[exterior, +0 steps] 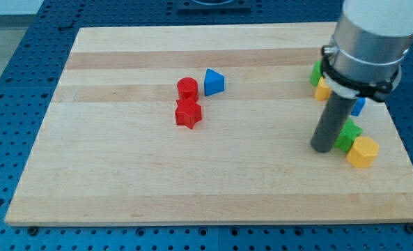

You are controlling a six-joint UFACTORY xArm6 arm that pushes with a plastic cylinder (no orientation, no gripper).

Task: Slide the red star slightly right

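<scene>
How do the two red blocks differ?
The red star has a pointed outline; the red cylinder is round with a flat top. The star sits nearer the view's bottom, the cylinder just above it, beside the blue block. Both are red, close together, and far to the left of my tip.

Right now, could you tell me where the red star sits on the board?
The red star lies left of the board's centre, touching the red cylinder just above it, far to the left of my tip.
</scene>
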